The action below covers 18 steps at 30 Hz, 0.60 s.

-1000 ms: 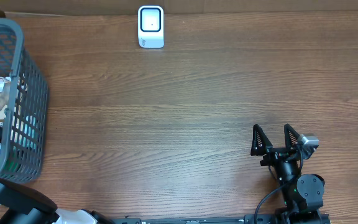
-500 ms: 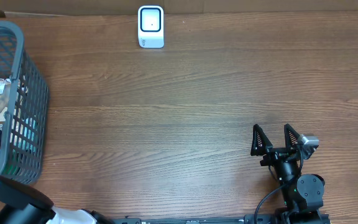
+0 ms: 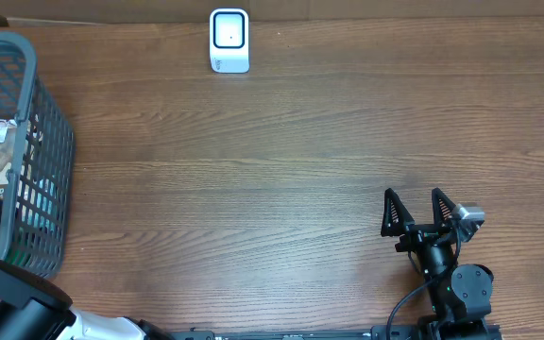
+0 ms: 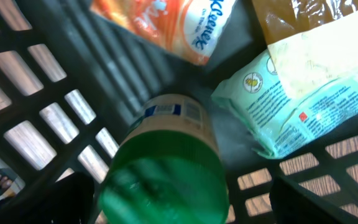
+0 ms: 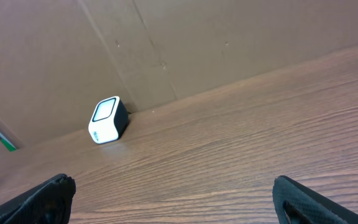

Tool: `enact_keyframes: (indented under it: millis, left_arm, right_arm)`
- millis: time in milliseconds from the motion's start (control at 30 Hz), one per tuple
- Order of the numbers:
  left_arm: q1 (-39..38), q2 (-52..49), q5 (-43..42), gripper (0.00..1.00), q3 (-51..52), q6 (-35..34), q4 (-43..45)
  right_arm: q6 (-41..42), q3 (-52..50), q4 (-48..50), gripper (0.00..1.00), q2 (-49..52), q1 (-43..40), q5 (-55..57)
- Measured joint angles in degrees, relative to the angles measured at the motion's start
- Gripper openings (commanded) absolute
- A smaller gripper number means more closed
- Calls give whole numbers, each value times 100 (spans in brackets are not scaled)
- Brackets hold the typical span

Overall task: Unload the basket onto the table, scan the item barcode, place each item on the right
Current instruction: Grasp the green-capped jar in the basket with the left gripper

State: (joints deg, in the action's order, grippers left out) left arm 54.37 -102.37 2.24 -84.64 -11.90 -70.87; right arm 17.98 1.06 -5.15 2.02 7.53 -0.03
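The green-capped bottle with a white and blue label [image 4: 166,155] lies inside the grey plastic lattice basket [image 3: 53,132], its green end turned toward the left wrist camera and somewhat blurred. Close around it in the basket are a pale green sealed packet [image 4: 303,99] just beside its label, an orange and white tissue pack [image 4: 166,25] and a brown crinkled bag [image 4: 303,15]. The left end effector [image 4: 185,208] is down in the basket with its 2 dark fingers [image 4: 73,199] spread wide on either side of the bottle, gripping nothing. The basket stands at the left edge of the brown wood-grain bench [image 3: 281,170]. A small white box-shaped scanner [image 3: 229,40] stands at the far edge, by a brown cardboard wall [image 5: 229,43]. The right end effector [image 3: 414,206] sits near the front right, well apart from both, wide open and empty.
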Motion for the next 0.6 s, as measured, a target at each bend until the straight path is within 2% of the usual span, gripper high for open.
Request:
enact_keyframes:
  millis: [233, 600]
  left_arm:
    - [0, -39, 61, 91, 426, -15, 269]
    - [7, -57, 105, 79, 490, -125, 275]
  right_arm:
    - [0, 0, 2, 100, 0, 0, 2]
    - [0, 0, 2, 100, 0, 0, 0]
